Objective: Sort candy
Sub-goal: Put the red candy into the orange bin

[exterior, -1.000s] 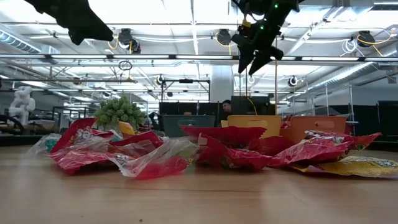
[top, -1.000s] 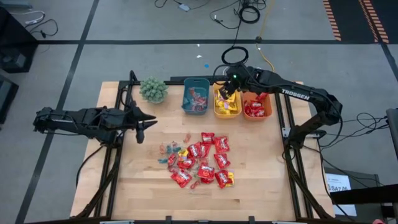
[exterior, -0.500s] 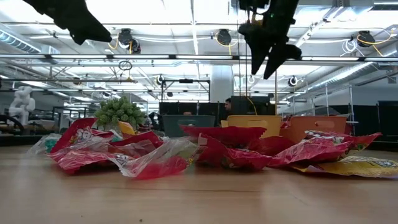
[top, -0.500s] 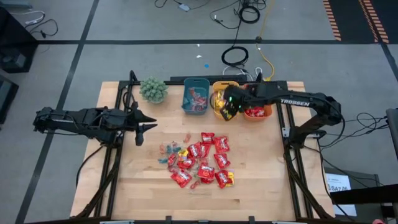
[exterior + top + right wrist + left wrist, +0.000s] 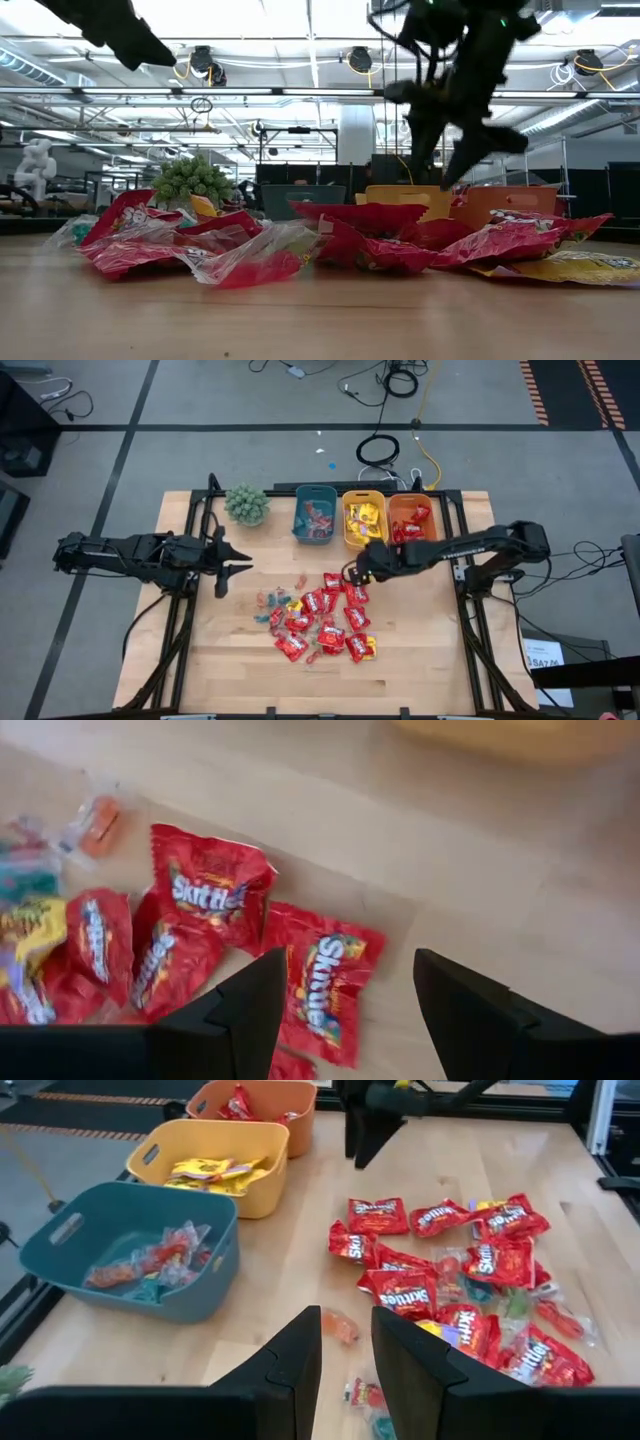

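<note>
My right end effector (image 5: 352, 572) hangs with its fingers spread and nothing between them, over the far right edge of the candy pile (image 5: 318, 615) in the middle of the tabletop (image 5: 420, 650). Some sorting is done: the teal bin (image 5: 314, 515) holds small pale pieces, the yellow bin (image 5: 364, 521) yellow packets, the orange bin (image 5: 413, 523) red packets. Most of the work is left, I judge, since many red packets and a few small pieces lie loose. My left end effector (image 5: 228, 565) waits at the left, fingers apart and empty
</note>
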Motion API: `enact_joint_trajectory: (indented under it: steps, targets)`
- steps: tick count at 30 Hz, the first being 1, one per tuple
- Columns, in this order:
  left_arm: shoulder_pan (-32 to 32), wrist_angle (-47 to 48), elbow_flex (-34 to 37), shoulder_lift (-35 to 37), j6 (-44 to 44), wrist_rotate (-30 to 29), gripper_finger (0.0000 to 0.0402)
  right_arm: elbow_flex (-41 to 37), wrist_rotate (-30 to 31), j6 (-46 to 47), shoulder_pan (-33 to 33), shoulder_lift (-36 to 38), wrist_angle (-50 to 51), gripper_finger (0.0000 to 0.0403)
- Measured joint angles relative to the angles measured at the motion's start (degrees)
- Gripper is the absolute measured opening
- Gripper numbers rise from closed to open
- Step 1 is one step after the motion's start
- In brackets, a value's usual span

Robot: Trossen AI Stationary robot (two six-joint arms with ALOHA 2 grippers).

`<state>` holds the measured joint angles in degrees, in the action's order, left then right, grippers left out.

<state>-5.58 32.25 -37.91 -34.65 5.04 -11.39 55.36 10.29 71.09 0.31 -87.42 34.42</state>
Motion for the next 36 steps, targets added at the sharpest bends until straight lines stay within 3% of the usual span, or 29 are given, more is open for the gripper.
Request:
enact_joint_trajectory:
  steps: [6,13,15,18,20,22,27,33,36]
  targets:
    - [0.0,0.2,0.0,-0.3,-0.5,2.6,0.0102,-4.9,-0.2,6.2,2.9,-5.8,-12.3,0.021]
    - [0.0,0.1,0.0,-0.6,-1.1,5.5,0.0102,1.7,0.1,6.6,4.6,-19.9,-6.8,0.0203]
    - [0.0,0.1,0.0,-0.6,-1.1,6.1,0.0102,4.5,-0.7,5.6,5.0,-21.9,-3.0,0.0179]
    - [-0.1,0.3,0.0,-0.6,-1.0,7.5,0.0102,9.1,1.6,2.2,6.3,-22.8,5.6,0.0103]
    - [-0.1,0.4,0.0,-0.6,-1.1,7.9,0.0102,12.8,3.3,-0.4,6.7,-21.8,13.0,0.0041]
    - [-0.1,0.4,0.0,-0.6,-1.1,7.9,0.0102,16.2,5.2,-3.3,6.8,-19.9,22.6,0.0017]
    - [-0.1,0.4,0.0,-0.6,-1.4,6.1,0.0102,25.0,16.5,-7.4,5.0,-12.6,38.7,0.0036]
    - [-0.1,-0.6,0.0,-0.6,-1.0,4.6,0.0102,26.7,30.9,-13.0,-0.3,-1.0,43.3,0.0012]
    - [-0.1,-1.1,0.0,-0.7,-1.0,4.6,0.0102,26.5,35.2,-15.2,-4.3,2.6,45.3,0.0013]
